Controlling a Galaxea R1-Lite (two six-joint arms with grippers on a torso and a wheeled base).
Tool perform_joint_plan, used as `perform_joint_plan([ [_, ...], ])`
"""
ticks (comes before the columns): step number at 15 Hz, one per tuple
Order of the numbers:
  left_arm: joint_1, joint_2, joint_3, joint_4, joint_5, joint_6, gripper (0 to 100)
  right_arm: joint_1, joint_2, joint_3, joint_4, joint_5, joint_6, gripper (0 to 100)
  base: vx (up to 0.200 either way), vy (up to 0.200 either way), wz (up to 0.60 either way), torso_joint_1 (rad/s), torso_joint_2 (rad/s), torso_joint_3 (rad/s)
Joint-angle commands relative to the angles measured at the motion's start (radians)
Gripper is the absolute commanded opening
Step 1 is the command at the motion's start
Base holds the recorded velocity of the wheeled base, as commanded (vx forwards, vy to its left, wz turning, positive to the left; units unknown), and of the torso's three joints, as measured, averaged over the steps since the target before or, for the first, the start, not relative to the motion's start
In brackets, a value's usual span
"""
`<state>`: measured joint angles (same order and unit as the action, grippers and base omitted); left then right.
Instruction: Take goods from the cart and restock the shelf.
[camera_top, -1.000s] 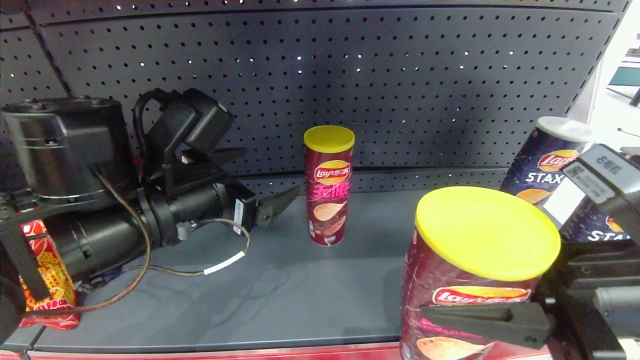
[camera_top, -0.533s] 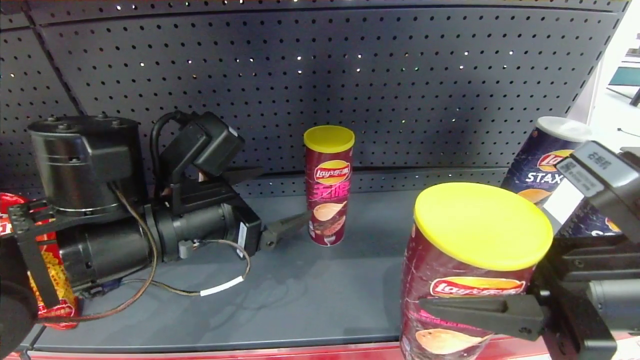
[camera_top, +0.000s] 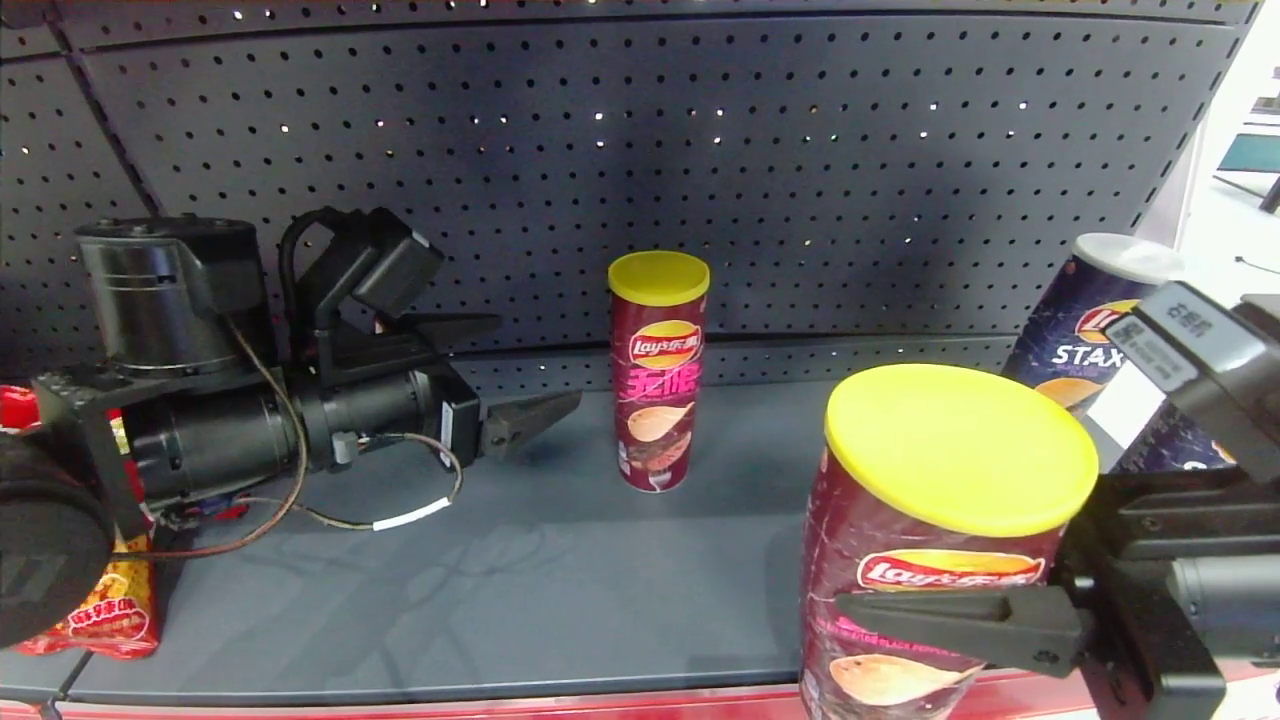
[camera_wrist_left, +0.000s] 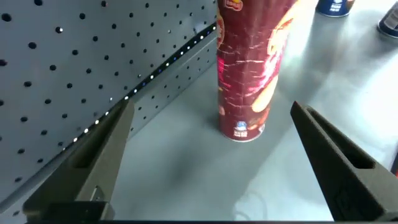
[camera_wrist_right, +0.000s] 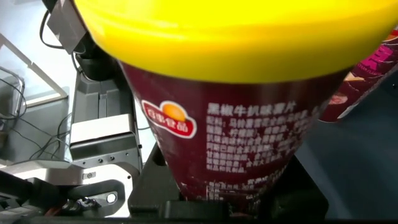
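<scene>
Within right tool, yellow-lidded can

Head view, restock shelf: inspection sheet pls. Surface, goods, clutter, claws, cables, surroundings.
Surface: grey shelf board, red front edge.
Job's things: standing can, maroon, yellow lid, upright mid-shelf; held can, same kind, at the front edge.
Clutter: navy cans far right; red snack bag far left.
Claws: left claw open, beside the standing can, apart from it; right claw shut on the held can.
Cables: cable with a white tag loops off the left arm over the board.
Surroundings: pegboard behind.
</scene>
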<state>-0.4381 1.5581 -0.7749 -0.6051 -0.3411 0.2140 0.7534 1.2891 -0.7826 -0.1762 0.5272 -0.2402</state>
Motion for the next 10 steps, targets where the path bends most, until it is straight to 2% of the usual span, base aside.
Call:
perform_joint_plan([
  [1,0.002,0.048,-0.006,-0.012,-0.019,-0.001,100,-0.002,0.002,0.000,0.000,0.000,-0.001,0,0.000,0.000,0.00,0.000,0.00,0.000],
  [3,0.001,0.083,-0.018,-0.019,-0.064,0.001,100,-0.014,0.007,0.000,0.000,0.002,-0.001,0,0.000,0.000,0.00,0.000,0.00,0.000],
  [7,0.004,0.163,-0.110,-0.021,-0.124,-0.001,100,-0.017,0.009,0.000,-0.002,0.002,0.002,0,0.000,0.000,0.00,0.000,0.00,0.000],
  [10,0.001,0.214,-0.129,-0.050,-0.142,-0.001,100,-0.037,0.009,0.000,-0.002,0.002,0.006,0,0.000,0.000,0.00,0.000,0.00,0.000],
])
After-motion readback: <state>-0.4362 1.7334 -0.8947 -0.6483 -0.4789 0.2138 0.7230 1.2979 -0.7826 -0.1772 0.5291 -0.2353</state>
